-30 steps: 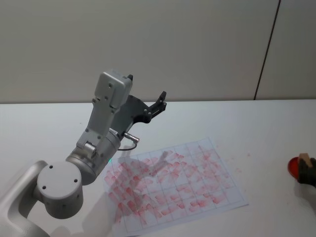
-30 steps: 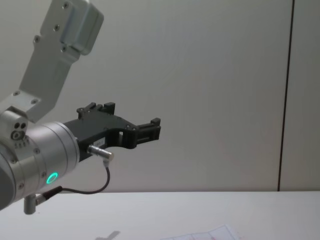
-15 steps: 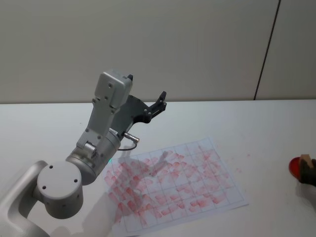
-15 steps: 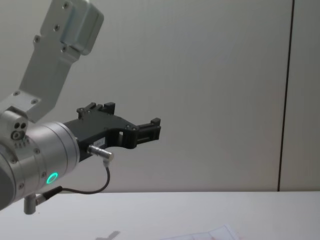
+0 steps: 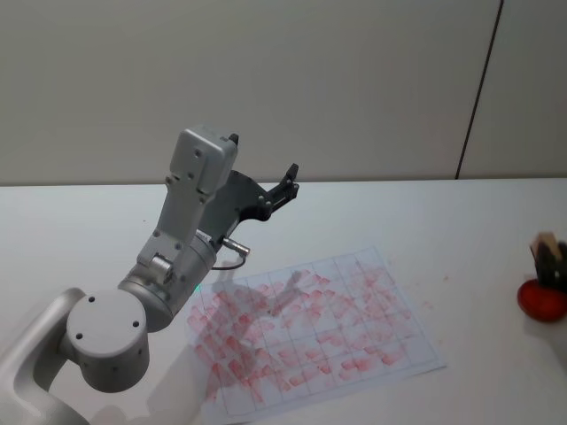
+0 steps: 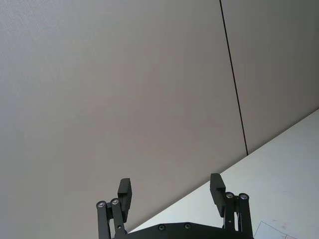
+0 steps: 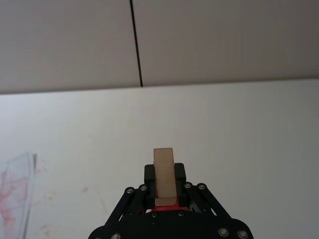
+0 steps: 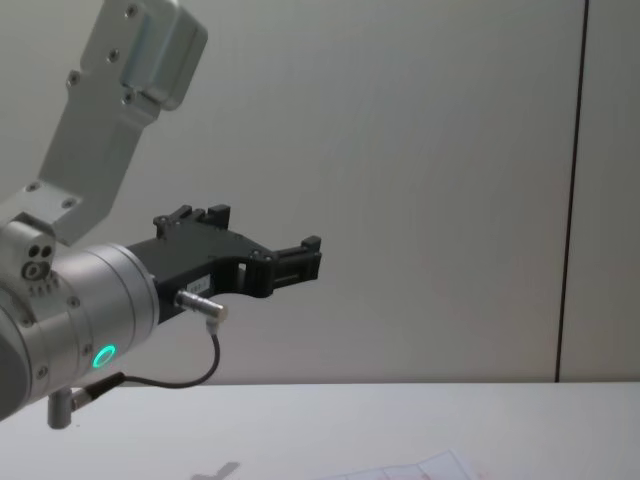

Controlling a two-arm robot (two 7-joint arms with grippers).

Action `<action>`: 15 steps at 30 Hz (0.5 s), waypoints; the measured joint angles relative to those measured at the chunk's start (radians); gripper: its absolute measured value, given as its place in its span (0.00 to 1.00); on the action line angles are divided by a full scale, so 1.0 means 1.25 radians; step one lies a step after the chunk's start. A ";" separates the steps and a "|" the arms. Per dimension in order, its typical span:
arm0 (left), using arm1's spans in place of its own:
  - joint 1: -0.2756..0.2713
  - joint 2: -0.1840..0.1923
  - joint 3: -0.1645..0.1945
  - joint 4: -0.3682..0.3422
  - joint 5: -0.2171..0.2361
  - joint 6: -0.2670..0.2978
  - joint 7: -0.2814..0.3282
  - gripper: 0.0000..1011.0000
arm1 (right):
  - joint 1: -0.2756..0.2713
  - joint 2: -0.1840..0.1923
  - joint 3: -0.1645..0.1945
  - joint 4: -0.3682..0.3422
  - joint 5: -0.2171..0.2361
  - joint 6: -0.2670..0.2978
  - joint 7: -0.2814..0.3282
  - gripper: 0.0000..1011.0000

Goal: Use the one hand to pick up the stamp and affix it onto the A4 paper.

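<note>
Pick-up looks done: the right tool (image 5: pixel 550 261) is clenched on the stamp (image 7: pixel 163 174), the small wooden block standing upright between its fingers. It hangs at the right edge of the surface (image 5: pixel 461 221), directly over a red round pad (image 5: pixel 541 300) that is probably ink; whether the stamp's foot touches it cannot be told. The A4 paper (image 5: pixel 314 328) lies well apart to the left, already covered in red marks across its grid. What is left, by my reading, is the carry over to the sheet and the press down. The left tool (image 6: pixel 170 185) is parked high above the paper's left side, released and holding nothing
</note>
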 joint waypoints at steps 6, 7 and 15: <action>0.000 0.000 0.000 0.000 0.000 0.000 0.000 0.99 | 0.026 -0.005 -0.007 -0.027 -0.022 -0.002 0.028 0.21; 0.000 0.000 0.000 0.000 0.000 0.000 0.000 0.99 | 0.030 -0.007 -0.009 -0.029 -0.026 -0.002 0.034 0.21; 0.000 0.000 0.000 0.000 0.000 0.000 0.000 0.99 | 0.077 -0.038 -0.045 -0.033 -0.075 0.022 0.090 0.21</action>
